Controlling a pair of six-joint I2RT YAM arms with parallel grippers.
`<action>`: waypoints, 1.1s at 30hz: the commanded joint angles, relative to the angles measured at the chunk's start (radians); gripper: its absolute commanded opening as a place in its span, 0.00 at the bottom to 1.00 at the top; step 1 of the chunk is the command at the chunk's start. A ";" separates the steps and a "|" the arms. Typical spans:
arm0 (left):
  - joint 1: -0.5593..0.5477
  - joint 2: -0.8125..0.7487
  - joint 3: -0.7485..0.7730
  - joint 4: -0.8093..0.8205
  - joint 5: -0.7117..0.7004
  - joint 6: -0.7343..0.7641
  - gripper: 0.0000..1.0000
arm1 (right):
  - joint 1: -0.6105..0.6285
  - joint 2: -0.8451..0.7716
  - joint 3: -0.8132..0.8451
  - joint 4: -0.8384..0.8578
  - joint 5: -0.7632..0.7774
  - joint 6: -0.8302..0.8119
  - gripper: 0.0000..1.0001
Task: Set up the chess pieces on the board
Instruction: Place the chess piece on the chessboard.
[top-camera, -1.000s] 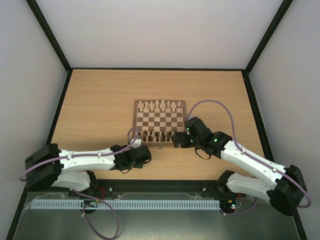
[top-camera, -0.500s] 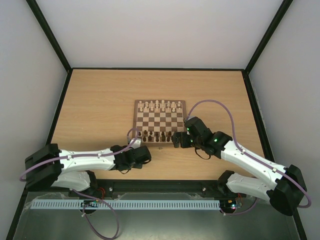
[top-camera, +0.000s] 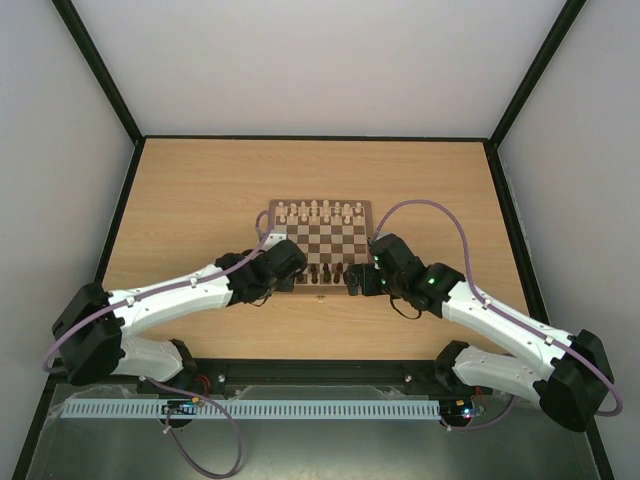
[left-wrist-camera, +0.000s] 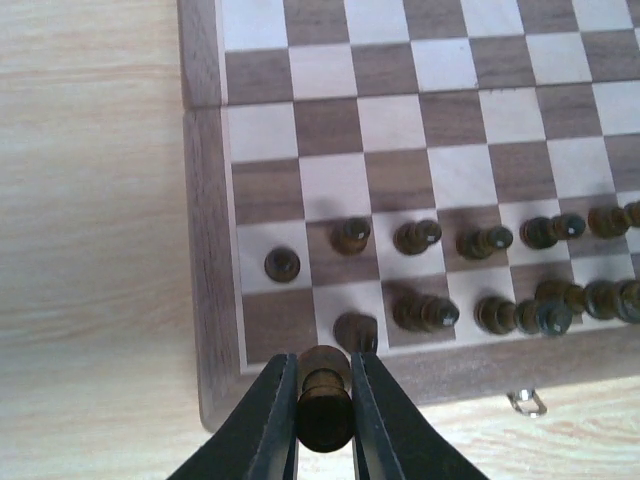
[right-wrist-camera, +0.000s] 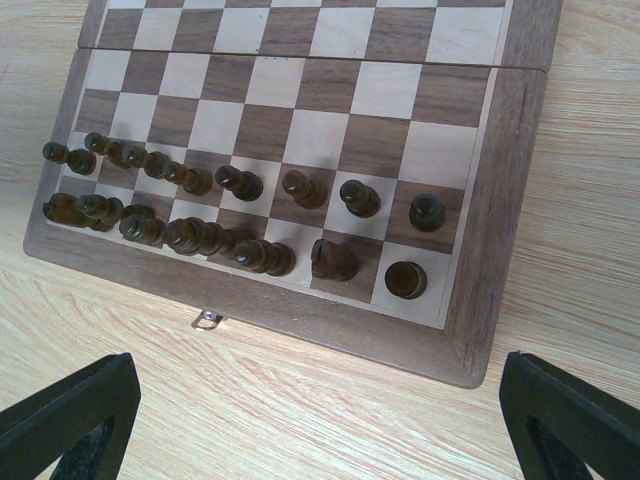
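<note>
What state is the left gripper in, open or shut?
Shut on a dark chess piece. The left gripper clamps it from both sides, over the near border of the board.

The square wooden chessboard (left-wrist-camera: 205, 250) showed a smooth, satin finish, its light and dark squares fine-grained and its mid-brown border faintly streaked along the grain. The tiny dark brown turned-wood chessmen (left-wrist-camera: 351, 236) looked polished, with small glints on their rounded heads. The pale table top (left-wrist-camera: 90, 250) had a matt, wood-grained surface. A small silver metal clasp (left-wrist-camera: 527, 403) on the board's edge shone. The left gripper (left-wrist-camera: 324, 365) had matt black plastic fingers (left-wrist-camera: 268, 425), smooth-faced.
</note>
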 joint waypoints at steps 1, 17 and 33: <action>0.030 0.050 0.038 0.020 -0.017 0.086 0.15 | -0.003 -0.016 -0.014 -0.008 0.014 -0.007 0.99; 0.077 0.093 -0.015 0.086 -0.001 0.097 0.15 | -0.003 -0.002 -0.015 -0.004 0.006 -0.011 0.99; 0.077 0.109 -0.085 0.136 0.034 0.083 0.17 | -0.002 0.005 -0.016 -0.003 -0.001 -0.012 0.99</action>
